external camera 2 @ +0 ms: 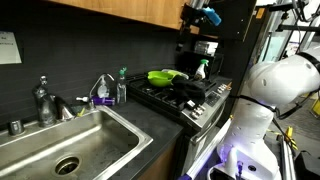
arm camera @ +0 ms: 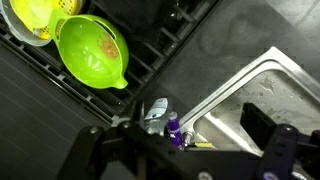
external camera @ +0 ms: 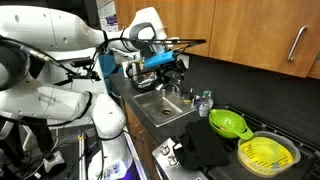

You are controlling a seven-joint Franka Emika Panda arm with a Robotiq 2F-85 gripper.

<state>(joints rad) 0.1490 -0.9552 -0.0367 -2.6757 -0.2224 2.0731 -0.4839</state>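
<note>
My gripper (external camera: 170, 66) hangs high above the counter between the sink (external camera: 160, 106) and the stove, also at the top of an exterior view (external camera 2: 200, 12). In the wrist view its fingers (arm camera: 180, 150) are spread wide with nothing between them. Far below it stand a small purple bottle (arm camera: 173, 130) and a clear bottle (arm camera: 155, 110) at the sink's corner. A green colander (arm camera: 92, 50) and a yellow colander (arm camera: 35, 18) rest on the stove grates.
A black cloth (external camera: 205, 148) lies on the stove front. A faucet (external camera 2: 42, 100) stands behind the steel sink (external camera 2: 75, 140). A spray bottle (external camera 2: 200, 68) stands by the stove (external camera 2: 190, 95). Wooden cabinets (external camera: 250, 30) hang above. The white robot base (external camera 2: 270, 90) fills one side.
</note>
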